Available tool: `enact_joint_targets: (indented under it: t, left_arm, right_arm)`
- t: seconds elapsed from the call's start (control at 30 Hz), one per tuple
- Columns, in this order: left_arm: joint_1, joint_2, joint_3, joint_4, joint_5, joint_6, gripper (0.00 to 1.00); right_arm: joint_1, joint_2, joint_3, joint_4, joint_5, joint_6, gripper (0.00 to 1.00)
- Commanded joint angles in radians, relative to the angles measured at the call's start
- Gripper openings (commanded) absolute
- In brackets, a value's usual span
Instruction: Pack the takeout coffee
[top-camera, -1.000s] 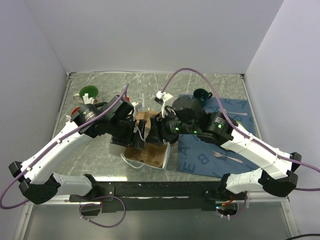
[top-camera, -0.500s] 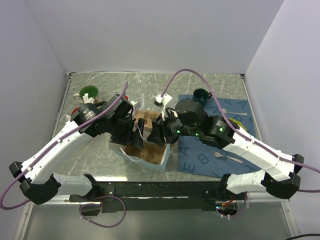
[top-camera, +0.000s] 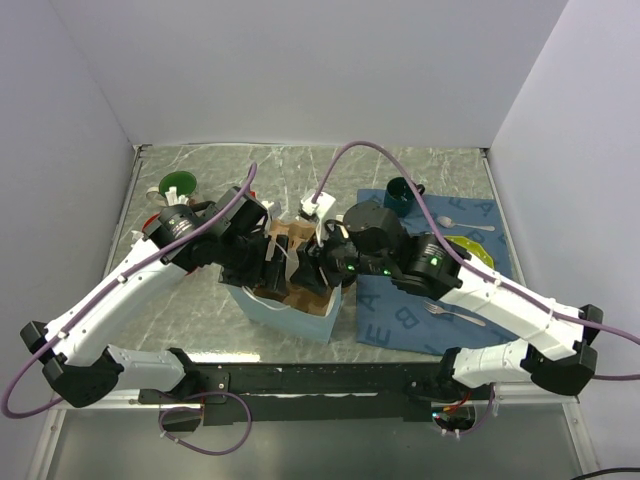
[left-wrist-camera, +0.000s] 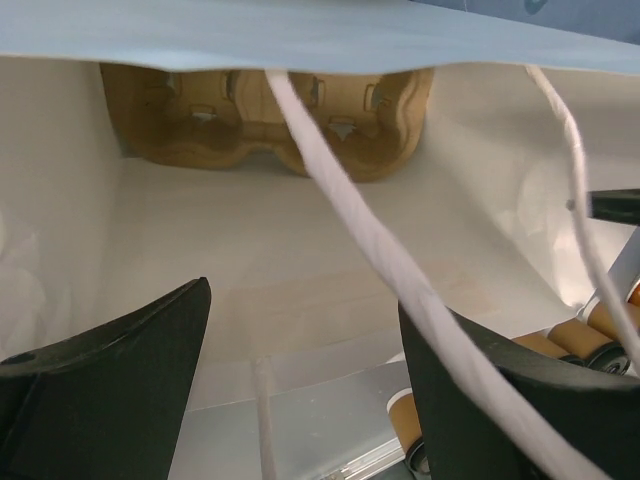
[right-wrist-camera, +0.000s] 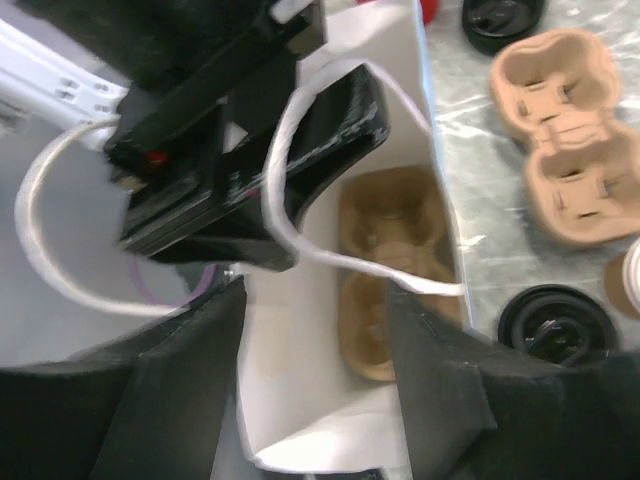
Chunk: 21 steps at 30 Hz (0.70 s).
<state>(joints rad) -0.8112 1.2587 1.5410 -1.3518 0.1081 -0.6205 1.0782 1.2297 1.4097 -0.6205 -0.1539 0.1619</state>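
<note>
A light blue paper bag (top-camera: 285, 315) with a white inside stands open at the table's middle. Both grippers are at its mouth. A kraft cup carrier (right-wrist-camera: 385, 290) lies in the bag, also in the left wrist view (left-wrist-camera: 270, 120). My left gripper (top-camera: 268, 272) is open inside the bag (left-wrist-camera: 300, 260), and a white twine handle (left-wrist-camera: 350, 230) crosses its right finger. My right gripper (right-wrist-camera: 315, 390) is open over the bag's near end. A sliver of a tan cup with a pale rim (right-wrist-camera: 625, 283) shows at the right edge, beside a black lid (right-wrist-camera: 550, 325).
A second carrier (right-wrist-camera: 565, 130) and another black lid (right-wrist-camera: 500, 12) lie beyond the bag. A dark green mug (top-camera: 403, 190), a blue cloth (top-camera: 400, 320) with a fork (top-camera: 455, 315) and a spoon (top-camera: 465, 225) are at right. A green-lined cup (top-camera: 180, 185) stands far left.
The bag now shows more of its blue front wall. Both grippers have stayed at its mouth.
</note>
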Motion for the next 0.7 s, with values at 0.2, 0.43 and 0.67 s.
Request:
enact_joint_targets:
  t: [0.2,0.43,0.67]
  left_arm:
    - [0.004,-0.042,-0.044,-0.024,0.025,0.002,0.81]
    - [0.004,-0.050,-0.058,-0.023,0.038,0.008,0.80]
    - [0.007,-0.041,0.073,-0.020,0.010,0.002,0.81]
  right_arm:
    - [0.008,0.005,0.083,0.096,0.335,-0.045,0.25]
    - [0.005,0.037,0.103,0.096,0.370,-0.015,0.21]
    - [-0.006,0.071,0.117,0.058,0.353,0.014,0.22]
